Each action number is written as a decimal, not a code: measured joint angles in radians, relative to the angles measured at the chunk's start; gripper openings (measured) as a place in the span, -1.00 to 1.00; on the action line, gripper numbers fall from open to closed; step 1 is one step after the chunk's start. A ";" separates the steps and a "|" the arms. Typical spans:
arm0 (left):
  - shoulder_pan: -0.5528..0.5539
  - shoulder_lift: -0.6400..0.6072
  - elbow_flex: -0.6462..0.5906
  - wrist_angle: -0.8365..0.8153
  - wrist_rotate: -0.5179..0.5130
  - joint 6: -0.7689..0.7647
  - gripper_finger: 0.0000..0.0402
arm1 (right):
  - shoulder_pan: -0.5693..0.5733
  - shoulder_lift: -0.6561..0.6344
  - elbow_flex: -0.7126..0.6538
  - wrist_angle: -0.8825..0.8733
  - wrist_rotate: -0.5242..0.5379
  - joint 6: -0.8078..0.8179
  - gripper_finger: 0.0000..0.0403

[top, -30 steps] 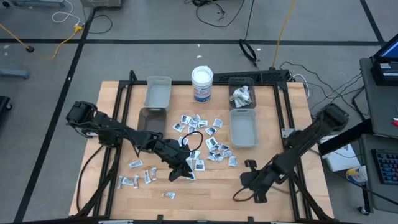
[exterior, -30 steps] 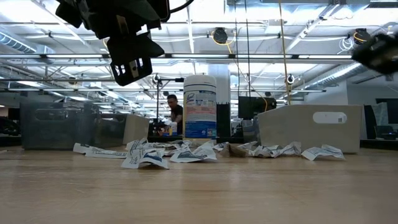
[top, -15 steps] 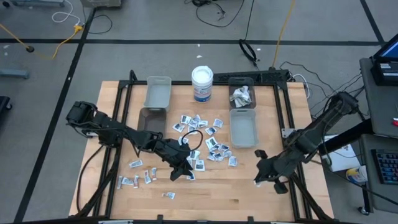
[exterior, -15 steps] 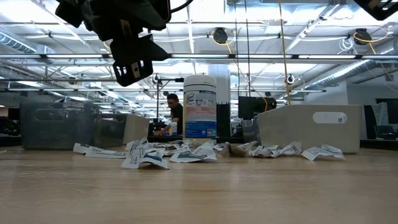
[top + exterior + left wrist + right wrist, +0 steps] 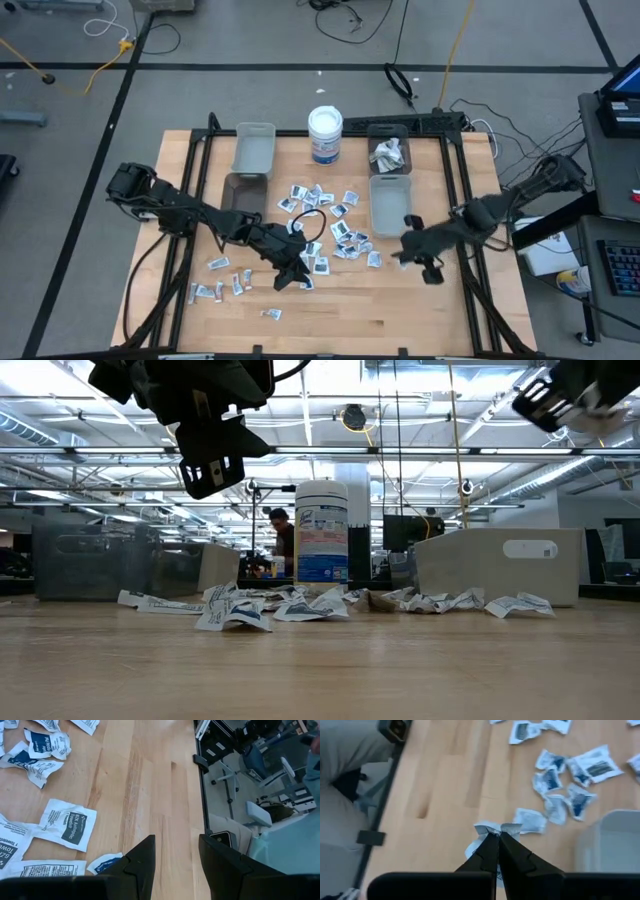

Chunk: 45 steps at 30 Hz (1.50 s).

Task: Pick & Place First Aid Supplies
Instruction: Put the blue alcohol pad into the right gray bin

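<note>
Right gripper (image 5: 496,839) lower centre of right wrist frame, jaws pinched tight on small white packet (image 5: 492,828), lifted above wood table (image 5: 330,310). High view: right gripper (image 5: 400,252) right of centre, just beside lower end of grey bin (image 5: 391,206). Left gripper (image 5: 297,272) lower centre of high frame, over loose first aid packets (image 5: 322,215) scattered mid-table; jaws part open, nothing between fingers (image 5: 142,862). White tub (image 5: 325,135) top centre. Low view: packets (image 5: 240,610) flat on tabletop, centre.
</note>
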 joint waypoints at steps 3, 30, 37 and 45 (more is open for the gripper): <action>0.000 0.000 0.000 0.000 0.000 0.000 -0.23 | -0.088 0.000 0.000 -0.028 -0.037 -0.079 -1.00; 0.009 0.000 0.000 -0.030 0.000 0.171 -0.23 | -0.760 0.218 0.031 -0.221 -0.066 -0.567 -1.00; 0.045 -0.001 0.000 -0.180 -0.053 0.243 -0.23 | -0.760 0.303 0.031 -0.188 -0.064 -0.592 -0.97; 0.090 -0.001 0.000 -0.391 -0.268 0.274 -0.23 | -0.760 0.326 0.031 -0.155 -0.064 -0.557 -0.69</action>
